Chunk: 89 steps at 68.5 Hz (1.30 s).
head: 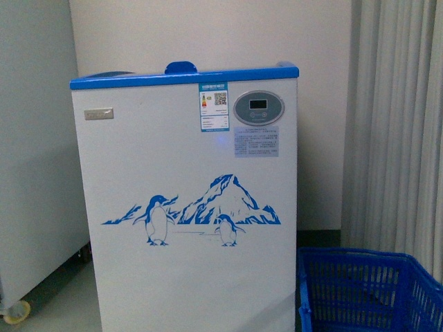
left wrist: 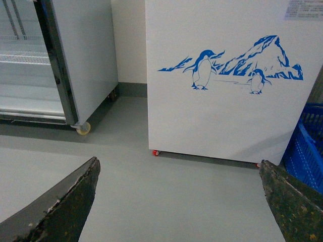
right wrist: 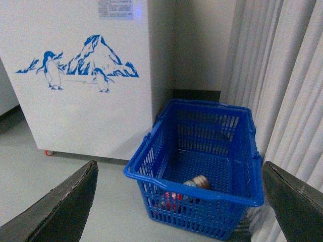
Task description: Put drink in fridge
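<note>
The white fridge [head: 187, 200] with a blue top rim, penguin-and-mountain decal and oval grey display panel [head: 258, 108] stands in front of me, its lid closed. It also shows in the left wrist view [left wrist: 222, 101] and in the right wrist view [right wrist: 81, 75]. A drink bottle [right wrist: 194, 184] with a red label lies in a blue plastic basket [right wrist: 197, 166] on the floor to the fridge's right. My right gripper [right wrist: 179, 212] is open and empty, in the air well short of the basket. My left gripper [left wrist: 176, 206] is open and empty over bare floor in front of the fridge.
A taller grey-white cabinet [head: 34, 152] on castors stands left of the fridge; its glass-door front with shelves shows in the left wrist view [left wrist: 30, 60]. Pale curtains [head: 394, 124] hang at the right behind the basket [head: 367, 290]. The floor [left wrist: 166, 191] is grey.
</note>
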{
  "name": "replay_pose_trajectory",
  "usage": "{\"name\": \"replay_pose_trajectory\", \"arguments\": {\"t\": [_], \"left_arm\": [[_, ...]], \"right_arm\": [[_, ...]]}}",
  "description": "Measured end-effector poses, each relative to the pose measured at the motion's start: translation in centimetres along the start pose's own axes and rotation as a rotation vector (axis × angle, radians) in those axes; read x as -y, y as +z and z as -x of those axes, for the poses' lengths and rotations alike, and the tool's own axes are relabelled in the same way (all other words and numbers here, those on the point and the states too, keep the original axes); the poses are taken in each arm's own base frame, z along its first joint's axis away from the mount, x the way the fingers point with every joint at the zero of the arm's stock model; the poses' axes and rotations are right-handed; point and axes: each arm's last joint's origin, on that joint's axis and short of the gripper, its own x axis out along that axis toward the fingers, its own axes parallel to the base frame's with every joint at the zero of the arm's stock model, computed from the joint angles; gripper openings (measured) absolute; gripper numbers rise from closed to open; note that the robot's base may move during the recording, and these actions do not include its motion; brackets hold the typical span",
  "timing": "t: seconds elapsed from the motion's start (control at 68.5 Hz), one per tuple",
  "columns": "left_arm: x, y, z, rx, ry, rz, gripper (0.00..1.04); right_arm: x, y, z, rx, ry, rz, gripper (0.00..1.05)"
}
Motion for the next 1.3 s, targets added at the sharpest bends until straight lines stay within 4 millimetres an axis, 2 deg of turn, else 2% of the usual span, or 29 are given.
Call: {"name": "replay_pose_trajectory", "arguments": {"t": [1.183, 1.3], "left_arm": [[0.0, 0.0, 0.0, 0.000, 0.000, 0.000, 0.97], [0.0, 0.0, 0.0, 0.000, 0.000, 0.000, 0.97]], "right_arm": [[0.0, 0.0, 0.0, -0.005, -0.007, -0.001, 0.97], [1.0, 0.0, -0.8, -0.447, -0.297, -0.162, 0.97]]}}
